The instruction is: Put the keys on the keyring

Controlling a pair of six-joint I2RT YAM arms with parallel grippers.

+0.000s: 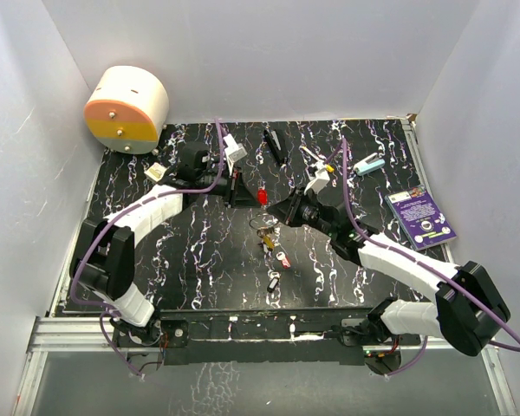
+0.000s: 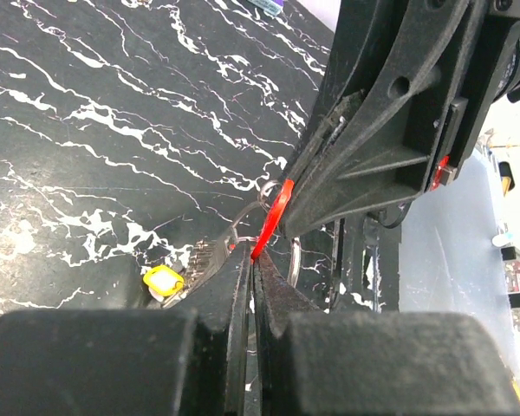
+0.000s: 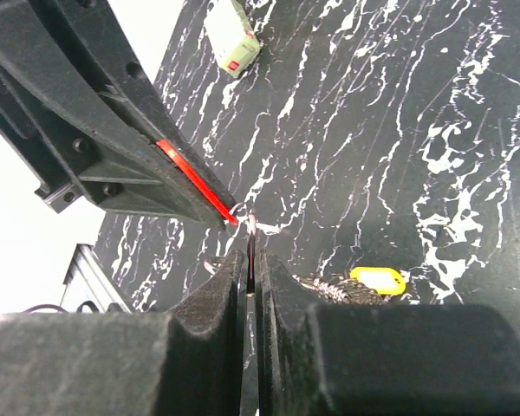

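My left gripper (image 1: 253,194) is shut on a red-headed key (image 1: 263,196), seen edge-on in the left wrist view (image 2: 275,214) between the fingertips (image 2: 253,260). My right gripper (image 1: 274,214) is shut on the thin silver keyring (image 3: 252,229), which pokes out from its tips (image 3: 251,256). The red key's tip (image 3: 199,185) touches the ring. The ring's wire also shows in the left wrist view (image 2: 293,260). A yellow-headed key (image 3: 377,279) hangs below the ring (image 2: 163,280). A pink key (image 1: 283,257) and a black key (image 1: 274,283) lie on the table.
A cream and orange drum (image 1: 127,108) stands at the back left. A long black bar (image 1: 275,146), a white stick with a yellow tip (image 1: 312,157), a teal item (image 1: 370,165) and a white block (image 1: 234,149) lie at the back. A purple card (image 1: 421,217) lies at the right.
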